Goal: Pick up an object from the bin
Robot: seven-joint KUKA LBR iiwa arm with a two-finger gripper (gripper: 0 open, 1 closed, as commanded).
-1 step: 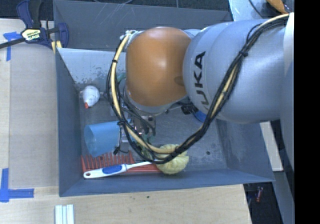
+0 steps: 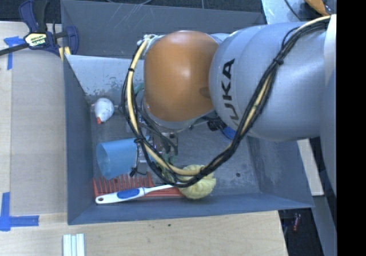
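Blue cup (image 2: pixel 116 158) just beside the hand (image 2: pixel 158 144), toward the bin's left; grip state unclear.

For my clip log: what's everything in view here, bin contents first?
bin: one, grey, centre
cup: one, blue, on its side, bin's left
comb: one, red, below the cup
toothbrush: one, white and blue, along the near wall
lump: one, yellow, at the toothbrush's right end
ball: one, white, red-tipped, far left
arm: one, silver, from the right
cover: one, orange, wrist
gripper: one, dark, beneath the cover
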